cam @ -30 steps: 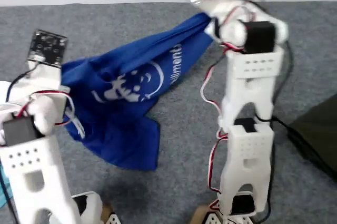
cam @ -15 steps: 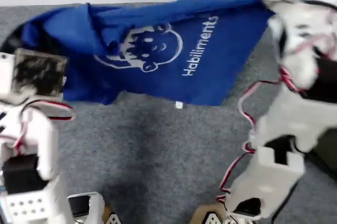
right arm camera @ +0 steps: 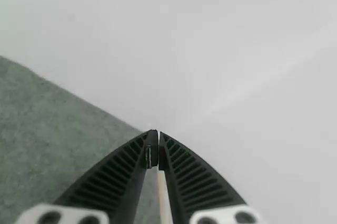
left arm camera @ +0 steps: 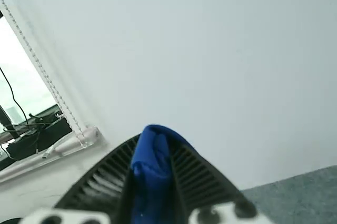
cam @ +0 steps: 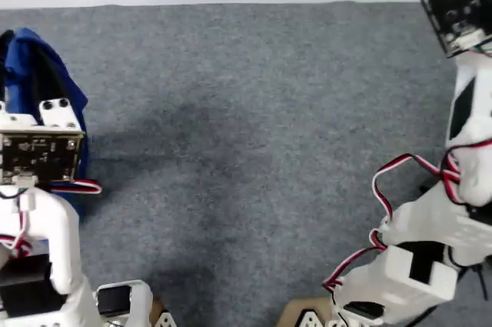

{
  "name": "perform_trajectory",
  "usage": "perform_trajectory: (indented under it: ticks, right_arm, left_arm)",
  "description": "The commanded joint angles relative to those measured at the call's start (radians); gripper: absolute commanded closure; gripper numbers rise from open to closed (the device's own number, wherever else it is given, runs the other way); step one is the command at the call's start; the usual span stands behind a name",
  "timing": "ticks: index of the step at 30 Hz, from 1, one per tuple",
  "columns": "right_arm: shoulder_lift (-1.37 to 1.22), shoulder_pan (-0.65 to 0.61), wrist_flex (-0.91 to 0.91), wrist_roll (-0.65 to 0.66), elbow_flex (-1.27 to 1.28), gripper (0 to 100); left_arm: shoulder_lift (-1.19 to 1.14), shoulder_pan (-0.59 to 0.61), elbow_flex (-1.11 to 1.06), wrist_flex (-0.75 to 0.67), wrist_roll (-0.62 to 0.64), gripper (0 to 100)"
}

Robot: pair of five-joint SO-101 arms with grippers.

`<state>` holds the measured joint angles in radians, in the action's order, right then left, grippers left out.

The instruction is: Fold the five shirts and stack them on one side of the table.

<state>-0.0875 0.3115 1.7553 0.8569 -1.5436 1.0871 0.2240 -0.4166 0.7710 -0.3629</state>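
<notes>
The left pincer (left arm camera: 155,140) is clamped on a fold of the blue shirt (left arm camera: 150,182). The cloth bulges up between the ribbed jaws and covers their inner faces. In the high view the shirt (cam: 34,73) hangs bunched just beyond and beneath that pincer. It is cut off by the frame edge and partly hidden behind the left arm's wrist board (cam: 42,156). Whether its lower end touches the counter (cam: 254,150) cannot be made out.

The right pincer (right arm camera: 152,138) has its jaws together with no cloth between them. It points over the far edge of the counter toward a pale wall. A thin pale strip lies along the seam of the jaws, and what it is cannot be told. In the high view the right arm (cam: 430,235) runs up to the frame corner, where its own board (cam: 461,4) is clipped.

Half a second ago the shirt was stretched wide between both pincers. It has since left the right pincer and collapsed to the left one. Its white lettering and picture, then facing up, are now folded out of sight.
</notes>
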Motion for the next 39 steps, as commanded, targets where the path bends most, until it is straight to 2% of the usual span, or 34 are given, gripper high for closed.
perform_trajectory:
  ticks: [1, 5, 11, 16, 20, 23, 27, 31, 35, 39]
  right_arm:
    - [0.064, 0.013, 0.038, -0.012, 0.106, 98.7]
    - [0.128, 0.015, 0.038, -0.012, 0.272, 98.7]
    - [0.285, 0.015, 0.038, -0.012, 0.644, 98.7]
    - [0.463, 0.008, 0.031, -0.014, 0.944, 98.7]
    - [0.559, 0.007, 0.028, -0.034, 1.109, 98.7]
    - [0.601, -0.028, 0.018, -0.176, 1.198, 98.7]
    - [0.613, -0.188, 0.018, -0.476, 1.283, 98.7]
    - [0.59, -0.328, -0.018, -0.746, 1.304, 98.8]
    - [0.544, -0.38, -0.035, -0.781, 1.332, 98.8]
    - [0.495, -0.383, -0.05, -0.783, 1.339, 98.8]
  left_arm:
    - [0.018, -0.008, 0.045, 0.025, 0.005, 100]
    - [0.009, -0.069, 0.042, 0.083, 0.005, 100]
    - [-0.057, -0.319, 0.062, 0.009, 0.006, 100]
    - [-0.247, -0.462, 0.229, 0.003, 0.023, 100]
    - [-0.393, -0.489, 0.395, 0.035, 0.137, 100]
    - [-0.485, -0.486, 0.504, 0.13, 0.21, 100]
    - [-0.532, -0.485, 0.567, 0.264, 0.292, 100]
    - [-0.532, -0.48, 0.568, 0.322, 0.347, 100]
    - [-0.534, -0.437, 0.578, 0.331, 0.448, 100]
    - [-0.543, -0.474, 0.631, 0.319, 0.454, 100]
